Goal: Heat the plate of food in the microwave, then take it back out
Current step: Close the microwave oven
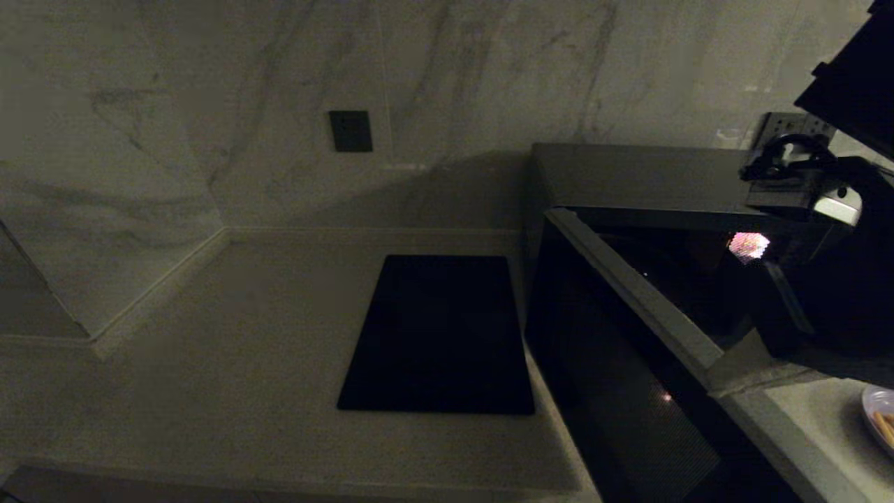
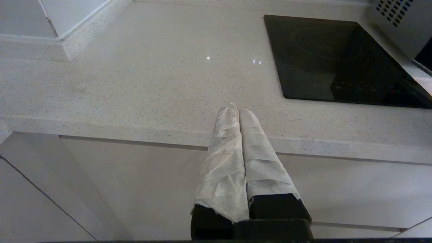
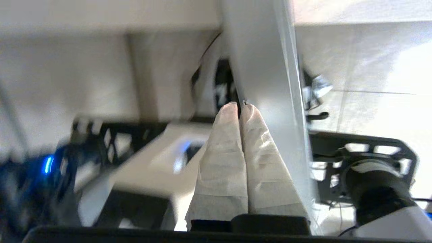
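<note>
The dark grey microwave [image 1: 628, 175] stands at the right of the counter. Its black glass door [image 1: 607, 370] is swung open toward me, and a small light [image 1: 748, 245] glows inside. The pale lilac plate [image 1: 877, 411] with orange-tan food sticks [image 1: 887, 427] rests on the counter at the far right, cut off by the frame edge. My right arm [image 1: 803, 185] reaches in at the microwave's upper right. In the right wrist view, my right gripper [image 3: 240, 105] is shut and empty, its fingertips beside a pale grey panel [image 3: 270, 84]. My left gripper [image 2: 236, 108] is shut and empty over the counter's front edge.
A flat black rectangular slab [image 1: 440, 335] lies in the counter left of the microwave and also shows in the left wrist view [image 2: 337, 60]. A dark wall plate [image 1: 350, 130] sits on the marble backsplash. The counter [image 1: 209, 363] meets a side wall at the left.
</note>
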You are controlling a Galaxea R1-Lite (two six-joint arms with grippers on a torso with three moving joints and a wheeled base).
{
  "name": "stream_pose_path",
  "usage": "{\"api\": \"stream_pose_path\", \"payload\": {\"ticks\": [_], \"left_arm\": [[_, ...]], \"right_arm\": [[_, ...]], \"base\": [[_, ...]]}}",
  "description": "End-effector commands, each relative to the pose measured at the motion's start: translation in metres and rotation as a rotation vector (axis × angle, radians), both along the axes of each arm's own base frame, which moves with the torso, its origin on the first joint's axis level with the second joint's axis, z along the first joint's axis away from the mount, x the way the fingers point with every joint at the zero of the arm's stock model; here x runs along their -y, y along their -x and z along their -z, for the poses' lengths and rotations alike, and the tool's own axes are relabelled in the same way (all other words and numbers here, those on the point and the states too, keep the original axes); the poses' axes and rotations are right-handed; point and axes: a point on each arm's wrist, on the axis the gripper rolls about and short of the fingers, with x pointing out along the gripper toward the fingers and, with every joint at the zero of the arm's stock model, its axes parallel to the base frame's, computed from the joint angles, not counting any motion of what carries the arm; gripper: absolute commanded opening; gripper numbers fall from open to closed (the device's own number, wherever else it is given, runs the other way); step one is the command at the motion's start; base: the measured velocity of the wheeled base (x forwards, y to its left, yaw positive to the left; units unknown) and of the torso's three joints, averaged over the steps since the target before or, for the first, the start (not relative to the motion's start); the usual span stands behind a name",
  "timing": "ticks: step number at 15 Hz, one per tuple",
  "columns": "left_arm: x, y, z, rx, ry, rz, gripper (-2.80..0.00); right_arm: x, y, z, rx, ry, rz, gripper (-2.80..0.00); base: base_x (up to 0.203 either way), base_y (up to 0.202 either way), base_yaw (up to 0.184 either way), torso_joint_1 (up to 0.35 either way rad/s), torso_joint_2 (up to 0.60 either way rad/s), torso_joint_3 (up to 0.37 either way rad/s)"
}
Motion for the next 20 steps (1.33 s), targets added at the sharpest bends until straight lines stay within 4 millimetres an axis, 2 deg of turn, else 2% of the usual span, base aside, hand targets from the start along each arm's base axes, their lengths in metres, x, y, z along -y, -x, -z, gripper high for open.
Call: {"api": "stream_pose_path", "payload": {"ticks": [1, 7, 10, 15, 20], "left_arm": [[0.0, 0.0, 0.0, 0.0, 0.001, -0.001, -2.8], [0.0, 0.0, 0.0, 0.0, 0.001, -0.001, -2.8], [0.0, 0.0, 0.0, 0.0, 0.001, -0.001, -2.8], [0.0, 0.0, 0.0, -0.001, 0.001, -0.001, -2.8], [0.0, 0.0, 0.0, 0.0, 0.001, -0.001, -2.8]], "right_arm": [[0.013, -0.001, -0.001, 0.019, 0.017, 0.106, -2.8], [0.039, -0.004, -0.002, 0.019, 0.014, 0.238, -2.8], [0.052, -0.01, -0.005, 0.044, 0.002, 0.368, -2.8], [0.078, -0.038, 0.011, 0.06, 0.062, 0.595, -2.8], [0.093, -0.06, 0.019, 0.059, 0.068, 0.694, -2.8]], "base": [[0.0, 0.0, 0.0, 0.0, 0.0, 0.0], [0.0, 0.0, 0.0, 0.0, 0.0, 0.0], [0.0, 0.0, 0.0, 0.0, 0.0, 0.0], [0.0, 0.0, 0.0, 0.0, 0.0, 0.0], [0.0, 0.0, 0.0, 0.0, 0.0, 0.0]]}}
